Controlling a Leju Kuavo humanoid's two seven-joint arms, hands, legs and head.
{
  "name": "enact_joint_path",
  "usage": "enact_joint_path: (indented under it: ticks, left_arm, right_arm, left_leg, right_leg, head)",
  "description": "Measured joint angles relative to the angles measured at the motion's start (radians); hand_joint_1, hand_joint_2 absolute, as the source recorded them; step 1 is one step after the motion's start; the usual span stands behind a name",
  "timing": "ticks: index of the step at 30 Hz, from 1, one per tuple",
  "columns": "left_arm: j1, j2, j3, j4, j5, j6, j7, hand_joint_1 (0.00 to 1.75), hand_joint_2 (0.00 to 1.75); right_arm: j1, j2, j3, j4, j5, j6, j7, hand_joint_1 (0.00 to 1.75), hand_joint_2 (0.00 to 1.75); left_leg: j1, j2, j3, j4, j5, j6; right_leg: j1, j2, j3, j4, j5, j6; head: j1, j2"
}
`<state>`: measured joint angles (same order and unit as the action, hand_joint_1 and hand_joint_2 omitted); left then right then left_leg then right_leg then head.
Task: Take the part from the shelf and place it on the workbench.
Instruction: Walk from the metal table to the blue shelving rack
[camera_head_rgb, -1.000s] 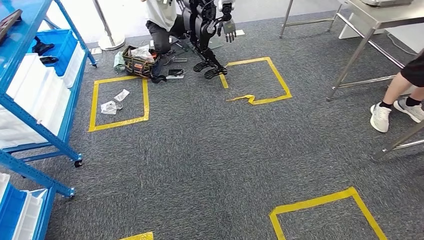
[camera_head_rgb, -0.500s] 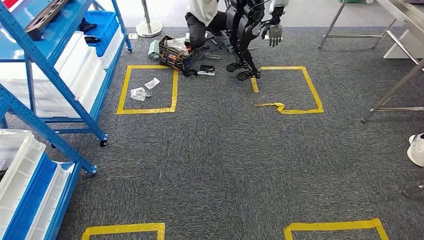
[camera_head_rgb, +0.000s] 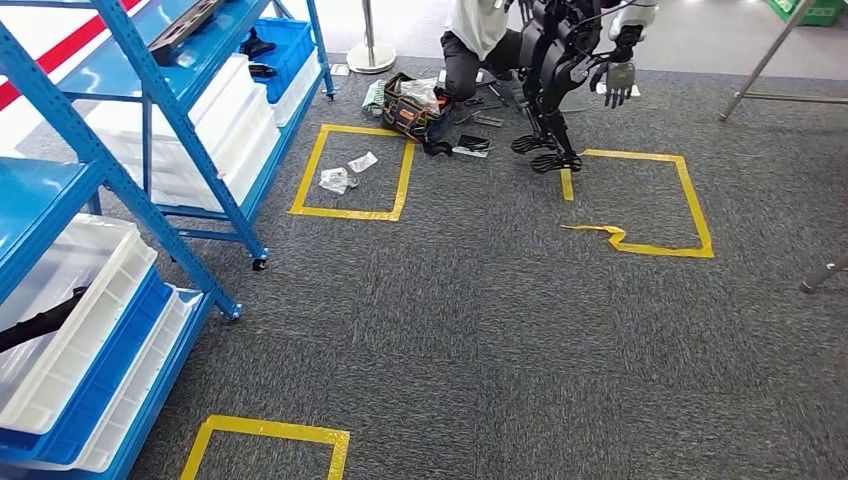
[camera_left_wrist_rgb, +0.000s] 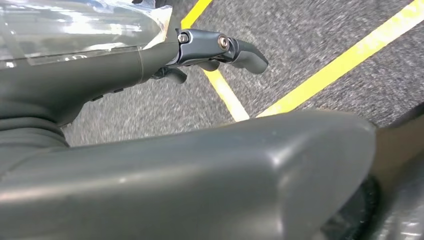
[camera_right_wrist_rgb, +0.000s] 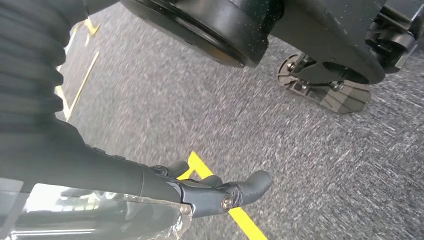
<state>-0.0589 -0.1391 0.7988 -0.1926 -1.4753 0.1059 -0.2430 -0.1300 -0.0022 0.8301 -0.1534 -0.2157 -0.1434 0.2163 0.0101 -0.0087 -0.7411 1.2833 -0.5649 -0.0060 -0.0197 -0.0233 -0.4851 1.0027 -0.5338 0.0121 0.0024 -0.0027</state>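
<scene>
at far left of the head view, the blue shelf stands on castors on the grey carpet. a dark flat part lies on its upper deck, near the top edge of the view. below that deck sits a blue bin with small black items in it, beside stacked white bins. i cannot tell for certain which of these dark pieces is the one the task names. a second rack, nearest the camera, carries a white bin with a dark elongated object resting in it.

left wrist view: my left hand hangs over the carpet and crossing strips of yellow tape; its fingers are stretched out and apart, with nothing in them.

right wrist view: my right hand hangs likewise, fingers extended over the carpet, holding nothing.

far side of the floor, head view: a yellow tape square encloses two crumpled clear bags. beyond it lies an open tool bag, just beside a crouching person. another dark humanoid robot stands at the corner of a second tape square, whose near side has peeled loose. a metal table leg crosses the upper right corner.
</scene>
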Motion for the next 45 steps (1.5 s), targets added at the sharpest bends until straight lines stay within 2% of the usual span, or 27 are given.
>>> enact_joint_path:
  ticks: [1,2,3,5,7,10,12,14,16,17,18,20,22,24,26,27,29,31,32,34,35,37,38,40,42,44,45]
  left_arm:
    - [0.001,0.000,0.000,0.000,0.000,0.000,0.000,0.00,0.00]
    - [0.003,0.000,0.000,0.000,0.001,0.001,0.000,0.00,0.00]
    - [0.005,0.000,0.000,0.000,0.001,0.001,0.000,0.00,0.00]
    - [0.004,0.000,0.000,0.000,0.001,0.004,0.000,0.00,0.00]
    - [0.000,0.000,0.000,0.000,0.001,0.006,0.000,0.00,0.00]
    - [-0.001,0.000,0.000,0.000,0.001,0.006,0.000,0.00,0.00]
    - [-0.001,0.000,0.001,0.000,0.001,0.007,0.000,0.00,0.00]
    - [-0.004,0.000,0.001,0.000,0.001,0.008,-0.001,0.00,0.00]
    - [-0.004,-0.001,0.001,0.000,0.001,0.008,-0.001,0.00,0.00]
    - [-0.004,-0.001,0.001,0.000,0.001,0.008,-0.001,0.00,0.00]
    - [-0.003,-0.001,0.001,0.000,0.001,0.008,-0.001,0.00,0.00]
    - [-0.003,-0.002,0.001,0.000,0.001,0.008,-0.001,0.00,0.00]
    - [-0.004,-0.002,0.001,0.000,0.001,0.008,-0.001,0.00,0.00]
    - [-0.001,-0.002,0.001,0.000,0.001,0.008,-0.001,0.00,0.00]
    - [0.005,-0.002,0.001,0.000,0.001,0.008,-0.002,0.00,0.00]
    - [0.005,-0.002,0.001,0.000,0.001,0.008,-0.002,0.00,0.00]
    - [0.003,-0.002,0.001,0.000,0.001,0.008,-0.002,0.00,0.00]
    - [0.003,-0.002,0.001,0.000,0.001,0.008,-0.002,0.00,0.00]
    - [0.004,-0.002,0.001,0.000,0.001,0.008,-0.002,0.00,0.00]
    - [0.006,-0.001,0.002,0.000,0.001,0.008,0.000,0.00,0.00]
    - [0.005,-0.001,0.002,0.000,0.001,0.009,0.002,0.00,0.00]
    - [0.002,0.000,0.002,0.000,0.001,0.010,0.005,0.00,0.00]
    - [0.000,0.000,0.003,0.000,0.002,0.010,0.006,0.00,0.00]
    - [0.000,0.001,0.006,0.000,0.002,0.011,0.009,0.00,0.00]
    - [0.002,0.001,0.010,0.000,0.004,0.012,0.012,0.00,0.00]
    - [0.000,0.002,0.012,0.000,0.005,0.013,0.016,0.00,0.00]
    - [-0.001,0.002,0.012,0.000,0.005,0.013,0.017,0.00,0.00]
  right_arm:
    - [0.000,0.000,0.001,0.000,0.001,0.000,0.001,0.00,1.75]
    - [0.001,-0.001,0.001,0.000,0.002,0.000,0.001,0.00,1.75]
    - [0.001,-0.001,0.002,0.000,0.003,0.000,0.002,0.00,1.75]
    - [0.001,-0.001,0.006,0.000,0.004,0.000,0.003,0.00,1.75]
    - [0.002,-0.003,0.010,0.000,0.004,0.000,0.005,0.00,1.75]
    - [-0.003,-0.004,0.014,0.000,0.006,0.000,0.006,0.00,1.75]
    - [-0.004,-0.005,0.015,0.000,0.006,-0.002,0.005,0.00,1.75]
    - [-0.008,-0.005,0.015,0.000,0.004,-0.003,0.004,0.00,1.75]
    - [-0.016,-0.004,0.015,0.000,0.002,-0.003,0.002,0.00,1.75]
    - [-0.018,-0.004,0.015,0.000,0.002,-0.003,0.002,0.00,1.75]
    - [-0.018,-0.004,0.015,0.000,0.003,-0.003,0.002,0.00,1.75]
    - [-0.014,-0.005,0.016,0.000,0.004,-0.003,0.004,0.00,1.75]
    - [-0.010,-0.004,0.016,0.000,0.004,-0.003,0.005,0.00,1.75]
    - [-0.012,-0.003,0.016,0.000,0.004,-0.003,0.005,0.00,1.75]
    - [-0.013,-0.001,0.016,0.000,0.003,-0.003,0.004,0.00,1.75]
    - [-0.011,0.000,0.016,0.000,0.003,-0.003,0.004,0.00,1.75]
    - [-0.008,-0.001,0.016,0.000,0.001,-0.003,0.004,0.00,1.75]
    - [-0.005,-0.001,0.016,0.000,0.000,-0.003,0.004,0.00,1.75]
    - [-0.005,-0.001,0.016,0.000,0.000,-0.003,0.004,0.00,1.75]
    - [-0.005,-0.001,0.016,0.000,0.000,-0.003,0.004,0.00,1.75]
    - [-0.004,-0.001,0.016,0.000,0.001,-0.003,0.004,0.00,1.75]
    - [-0.003,-0.002,0.017,0.000,0.001,-0.003,0.005,0.00,1.75]
    - [-0.002,-0.002,0.017,0.000,0.001,-0.003,0.005,0.00,1.75]
    - [-0.004,-0.003,0.018,0.000,0.002,-0.004,0.005,0.00,1.75]
    - [-0.003,-0.003,0.018,0.000,0.003,-0.005,0.005,0.00,1.75]
    - [-0.005,-0.002,0.018,0.000,0.002,-0.006,0.004,0.00,1.75]
    - [-0.008,-0.002,0.018,0.000,0.001,-0.006,0.003,0.00,1.75]
  left_leg:
    - [0.001,0.003,-0.013,0.031,-0.004,-0.002]
    - [0.003,0.006,-0.007,0.023,0.010,-0.002]
    - [0.004,0.014,0.021,-0.025,0.039,-0.002]
    - [0.001,0.055,0.098,-0.163,0.092,0.002]
    - [-0.006,0.080,0.136,-0.234,0.104,0.013]
    - [-0.012,0.051,0.137,-0.246,0.106,0.035]
    - [-0.006,0.030,0.139,-0.256,0.113,0.050]
    - [-0.004,0.010,0.137,-0.259,0.118,0.058]
    - [-0.004,-0.015,0.135,-0.259,0.119,0.061]
    - [-0.004,-0.029,0.135,-0.259,0.120,0.061]
    - [-0.003,-0.045,0.137,-0.258,0.121,0.059]
    - [-0.003,-0.074,0.136,-0.256,0.124,0.053]
    - [-0.005,-0.096,0.127,-0.254,0.130,0.041]
    - [-0.004,-0.113,0.121,-0.259,0.139,0.026]
    - [-0.003,-0.091,0.113,-0.250,0.132,0.015]
    - [-0.004,-0.064,0.100,-0.223,0.113,0.011]
    - [-0.004,-0.008,0.048,-0.106,0.046,0.004]
    - [0.000,0.004,-0.005,0.010,0.002,-0.001]
    - [0.001,0.006,-0.009,0.022,0.006,-0.002]
    - [0.002,0.022,0.043,-0.069,0.062,0.000]
    - [-0.001,0.047,0.082,-0.139,0.087,0.003]
    - [-0.009,0.082,0.131,-0.232,0.110,0.015]
    - [-0.014,0.087,0.137,-0.244,0.106,0.022]
    - [-0.015,0.063,0.136,-0.249,0.107,0.035]
    - [-0.009,0.040,0.139,-0.257,0.113,0.049]
    - [-0.006,0.018,0.138,-0.261,0.116,0.059]
    - [-0.006,0.006,0.137,-0.261,0.117,0.062]
  right_leg:
    - [0.001,-0.014,0.000,0.000,-0.001,-0.001]
    - [0.002,-0.027,0.000,0.000,-0.003,-0.003]
    - [0.001,-0.039,0.001,0.000,-0.005,-0.004]
    - [0.006,-0.059,0.009,0.002,-0.014,0.001]
    - [0.015,-0.076,0.015,0.001,-0.021,0.011]
    - [0.018,-0.096,0.026,-0.002,-0.028,0.023]
    - [0.015,-0.056,0.008,0.047,-0.058,0.025]
    - [0.013,-0.003,-0.056,0.178,-0.112,0.019]
    - [0.012,0.012,-0.108,0.287,-0.142,0.021]
    - [0.011,0.013,-0.108,0.286,-0.132,0.029]
    - [0.008,0.017,-0.089,0.242,-0.106,0.039]
    - [0.000,0.051,-0.030,0.097,-0.042,0.055]
    - [-0.003,0.086,-0.004,0.014,-0.013,0.053]
    - [0.000,0.081,-0.005,0.003,-0.008,0.039]
    - [-0.004,0.060,0.001,-0.001,-0.001,0.023]
    - [-0.006,0.047,0.003,-0.004,0.002,0.016]
    - [-0.004,0.019,0.004,-0.005,0.003,0.006]
    - [0.000,-0.011,0.003,-0.004,0.001,0.002]
    - [0.001,-0.024,0.004,-0.004,0.000,0.001]
    - [0.001,-0.047,0.010,-0.004,-0.005,0.000]
    - [0.003,-0.056,0.013,-0.004,-0.009,0.002]
    - [0.013,-0.074,0.016,-0.003,-0.017,0.012]
    - [0.017,-0.082,0.017,-0.004,-0.021,0.017]
    - [0.019,-0.097,0.025,-0.006,-0.026,0.025]
    - [0.017,-0.061,0.017,0.028,-0.047,0.031]
    - [0.015,-0.004,-0.037,0.144,-0.100,0.026]
    - [0.015,0.009,-0.070,0.216,-0.127,0.023]
  head:
    - [0.000,0.000]
    - [0.000,0.000]
    - [0.000,0.000]
    - [-0.001,0.000]
    - [0.002,0.000]
    - [0.005,0.000]
    - [0.007,0.000]
    - [0.010,0.000]
    - [0.010,0.000]
    - [0.010,0.000]
    - [0.010,0.000]
    - [0.012,0.000]
    - [0.012,0.000]
    - [0.011,0.000]
    - [0.008,0.000]
    - [0.005,0.000]
    - [-0.002,0.000]
    - [-0.003,0.000]
    - [-0.003,0.000]
    - [-0.004,0.000]
    - [-0.004,0.000]
    - [-0.003,0.000]
    - [-0.003,0.000]
    - [-0.003,0.000]
    - [-0.001,0.000]
    - [0.003,0.000]
    - [0.004,0.000]
